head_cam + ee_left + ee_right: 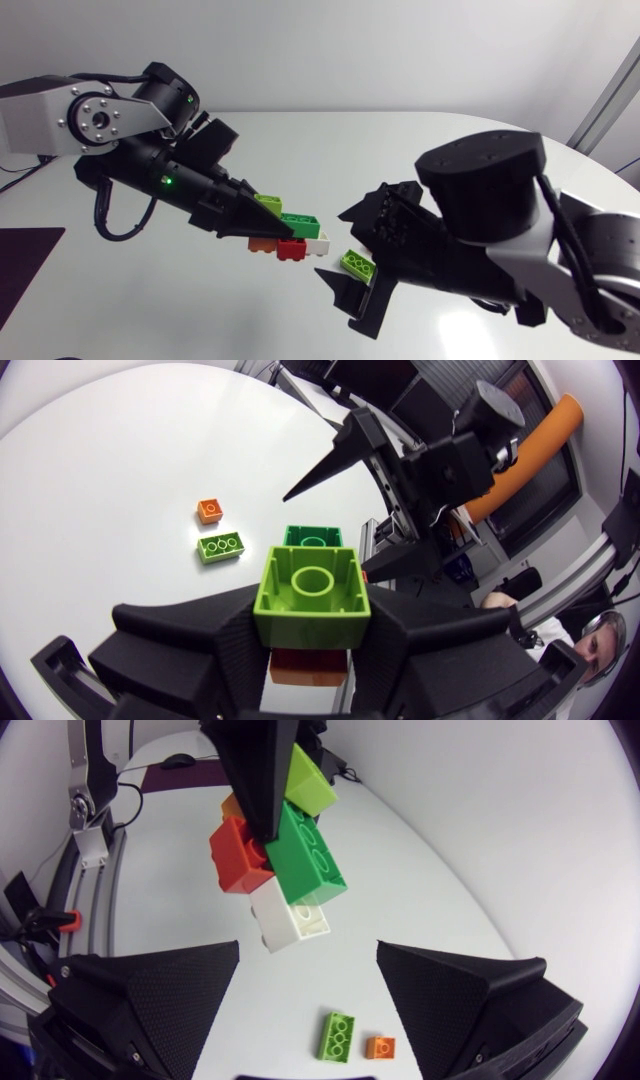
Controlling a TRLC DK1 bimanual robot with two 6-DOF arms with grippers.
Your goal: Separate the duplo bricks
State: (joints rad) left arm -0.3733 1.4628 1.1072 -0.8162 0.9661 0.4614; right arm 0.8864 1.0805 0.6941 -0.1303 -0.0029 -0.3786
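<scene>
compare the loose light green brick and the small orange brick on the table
The light green brick is lime; the orange brick is bright orange. The light green brick is oblong and larger; the orange brick is squarish and smaller. Both lie loose on the table, close together but not touching, apart from the stack held in the left gripper.

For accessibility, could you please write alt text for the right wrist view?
The left gripper holds a brick cluster, lime, green, red and white, ahead of the right gripper's open fingers. A loose lime brick and an orange brick lie on the table.
</scene>
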